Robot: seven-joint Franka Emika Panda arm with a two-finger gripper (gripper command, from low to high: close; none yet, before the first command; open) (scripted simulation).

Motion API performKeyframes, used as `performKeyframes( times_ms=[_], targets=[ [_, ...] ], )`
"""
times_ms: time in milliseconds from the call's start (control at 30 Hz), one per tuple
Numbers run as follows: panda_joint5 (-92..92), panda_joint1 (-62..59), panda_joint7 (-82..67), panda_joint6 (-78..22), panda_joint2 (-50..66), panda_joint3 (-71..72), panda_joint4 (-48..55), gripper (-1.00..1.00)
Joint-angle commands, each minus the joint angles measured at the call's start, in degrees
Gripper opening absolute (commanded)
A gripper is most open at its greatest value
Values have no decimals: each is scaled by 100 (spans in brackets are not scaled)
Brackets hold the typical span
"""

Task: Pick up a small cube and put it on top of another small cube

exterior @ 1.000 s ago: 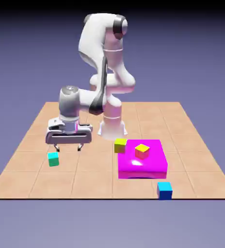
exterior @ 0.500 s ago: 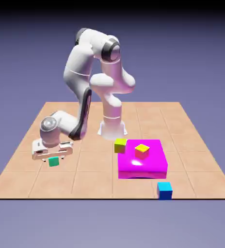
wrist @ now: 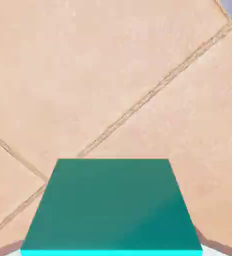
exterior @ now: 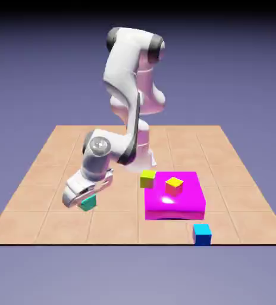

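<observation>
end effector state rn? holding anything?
End effector: closed on the small green cube with the cyan edge, held between the fingers.

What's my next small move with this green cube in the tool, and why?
Probably ease the tool toward the exterior view's right, keeping it raised: the green cube fills the space between the fingertips in the hand view, while the other small cubes, such as the yellow-topped one on the magenta slab, all lie that way.
</observation>
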Motion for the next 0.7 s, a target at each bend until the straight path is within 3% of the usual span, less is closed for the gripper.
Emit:
performKeyframes(
  times_ms=[0, 367, 567, 600, 667],
  targets=[
    [-85, 208, -121, -2, 17, 110, 92, -100],
    [-905, 2460, -1497, -84, 199, 1311, 1084, -100],
    [-1089, 2320, -1296, 699, 1030, 1184, 1168, -100],
    [-1089, 2320, -1296, 699, 1030, 1184, 1168, 100],
    [-1043, 2355, -1346, 504, 823, 1216, 1147, 100]
  ],
)
